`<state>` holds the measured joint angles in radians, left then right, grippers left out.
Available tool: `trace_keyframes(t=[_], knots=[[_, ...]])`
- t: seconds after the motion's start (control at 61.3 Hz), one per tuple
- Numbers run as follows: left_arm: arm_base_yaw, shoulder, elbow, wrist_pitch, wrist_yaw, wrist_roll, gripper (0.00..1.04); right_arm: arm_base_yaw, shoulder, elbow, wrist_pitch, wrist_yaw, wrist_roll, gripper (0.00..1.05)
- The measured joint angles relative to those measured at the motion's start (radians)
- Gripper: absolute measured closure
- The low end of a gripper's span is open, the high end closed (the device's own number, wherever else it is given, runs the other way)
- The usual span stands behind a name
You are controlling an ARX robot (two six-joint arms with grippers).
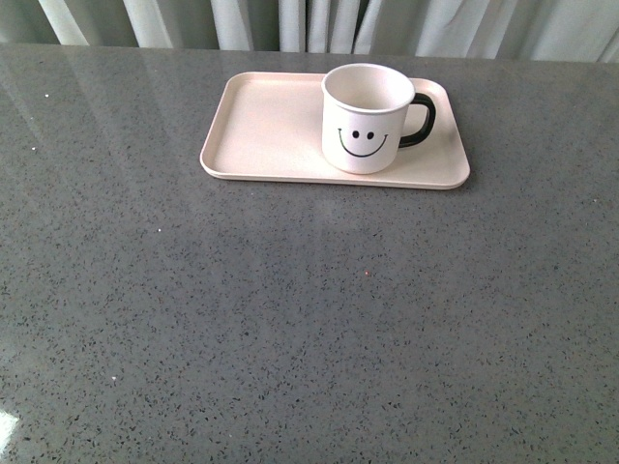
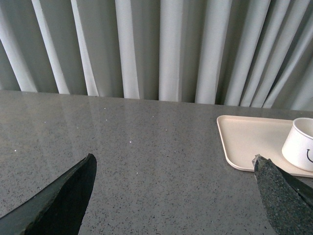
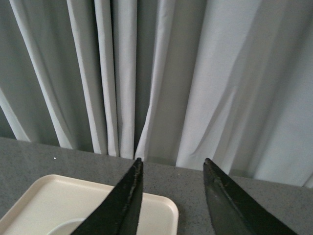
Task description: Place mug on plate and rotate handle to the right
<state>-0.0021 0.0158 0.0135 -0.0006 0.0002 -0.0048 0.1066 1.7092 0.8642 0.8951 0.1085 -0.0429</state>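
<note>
The white mug (image 1: 368, 116) with a black smiley face stands upright on the right half of the pale pink plate (image 1: 261, 130). Its black handle (image 1: 421, 121) points to the right. Neither arm shows in the front view. In the left wrist view my left gripper (image 2: 173, 164) is open over bare table, with the plate (image 2: 244, 142) and the mug (image 2: 299, 144) off beyond one fingertip. My right gripper (image 3: 172, 164) is open and empty, raised near the plate's corner (image 3: 156, 208); a sliver of the mug's rim (image 3: 68, 227) peeks at the frame's edge.
A grey speckled tabletop (image 1: 290, 319) stretches in front of the plate. Pale pleated curtains (image 1: 309, 24) hang behind the table's far edge.
</note>
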Motion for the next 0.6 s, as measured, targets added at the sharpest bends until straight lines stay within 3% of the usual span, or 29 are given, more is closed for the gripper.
trace_keyframes(t=[0.179, 0.604], knots=[[0.0, 0.0, 0.0, 0.0, 0.0, 0.0, 0.09, -0.024, -0.135, -0.286, 0.088, -0.028, 0.025, 1.03], [0.0, 0.0, 0.0, 0.0, 0.0, 0.0, 0.09, -0.105, -0.449, -0.624, 0.115, -0.105, 0.032, 1.03]])
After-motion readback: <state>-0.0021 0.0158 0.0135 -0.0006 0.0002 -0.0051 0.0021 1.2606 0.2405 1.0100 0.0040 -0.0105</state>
